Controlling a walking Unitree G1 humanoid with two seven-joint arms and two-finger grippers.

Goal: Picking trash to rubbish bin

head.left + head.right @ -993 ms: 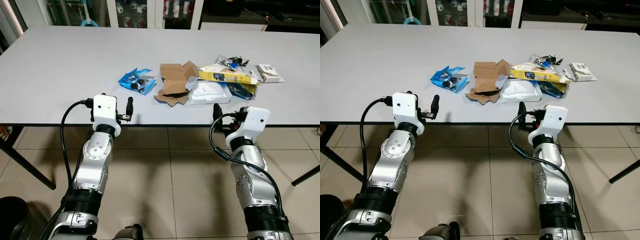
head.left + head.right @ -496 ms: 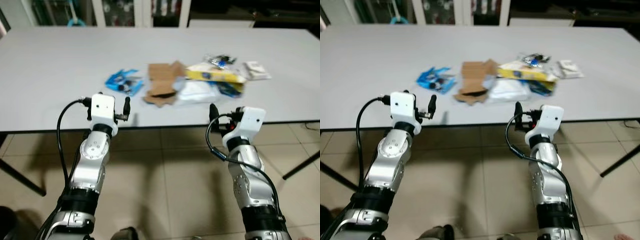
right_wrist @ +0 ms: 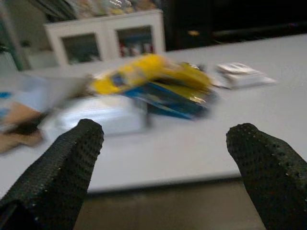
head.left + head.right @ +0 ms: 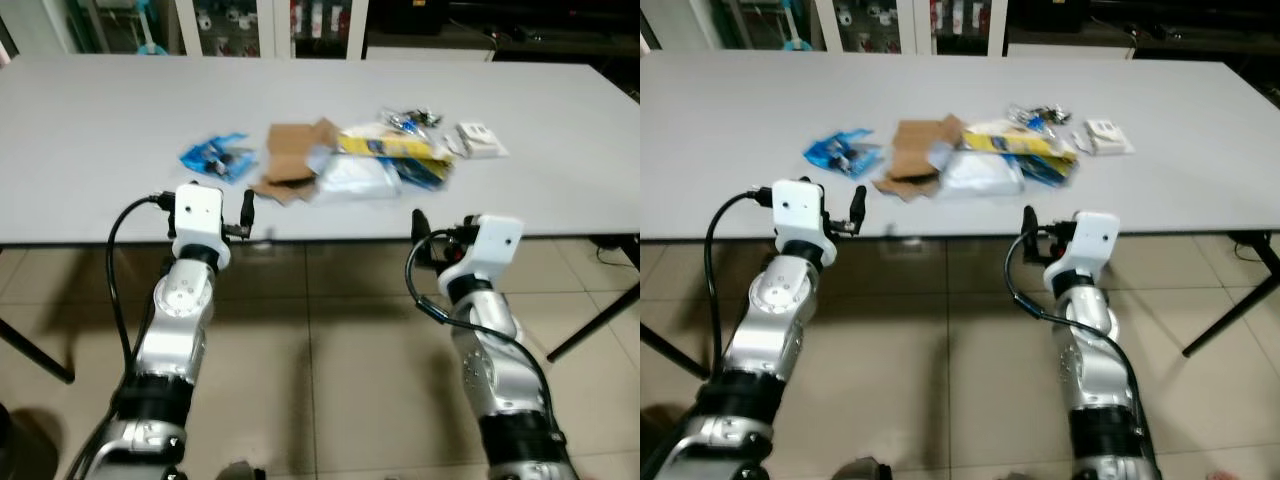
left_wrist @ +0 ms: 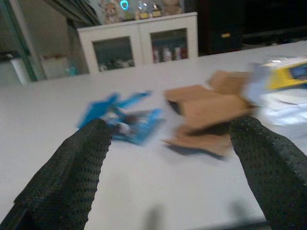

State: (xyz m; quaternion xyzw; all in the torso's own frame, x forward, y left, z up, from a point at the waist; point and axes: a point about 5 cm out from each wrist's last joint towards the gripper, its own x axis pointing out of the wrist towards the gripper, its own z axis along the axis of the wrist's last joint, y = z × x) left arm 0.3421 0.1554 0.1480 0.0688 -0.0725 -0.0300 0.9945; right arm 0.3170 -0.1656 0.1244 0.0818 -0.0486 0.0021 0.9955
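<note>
Left eye view. The trash lies in a loose row on the grey tabletop (image 4: 100, 150), running across your line of sight: a blue wrapper (image 4: 214, 158) at the robot's left end, then torn brown cardboard (image 4: 291, 160), a white foam container (image 4: 352, 178), a yellow box (image 4: 390, 150) and a small white packet (image 4: 481, 140) at the right end. Your left claw (image 4: 247, 207) stands at the near edge of the tabletop, and the blue wrapper lies ahead of it and slightly to its left. Your right claw (image 4: 419, 222) sits raised at the near edge, with the foam container and yellow box ahead of it. The reach for either arm is forward over the edge; the left arm is nearer the wrapper and cardboard, the right arm nearer the box.

Right eye view. The same layout: both claws are short of the pile and touch none of it.

Left wrist view. The fingers (image 5: 72, 172) are spread wide and released, holding nothing; the blue wrapper and cardboard lie between them, well ahead on the tabletop.

Right wrist view. The fingers (image 3: 57, 172) are likewise wide apart and empty. The yellow box lies crosswise ahead, its long axis across the gap, with the foam container beside it.
</note>
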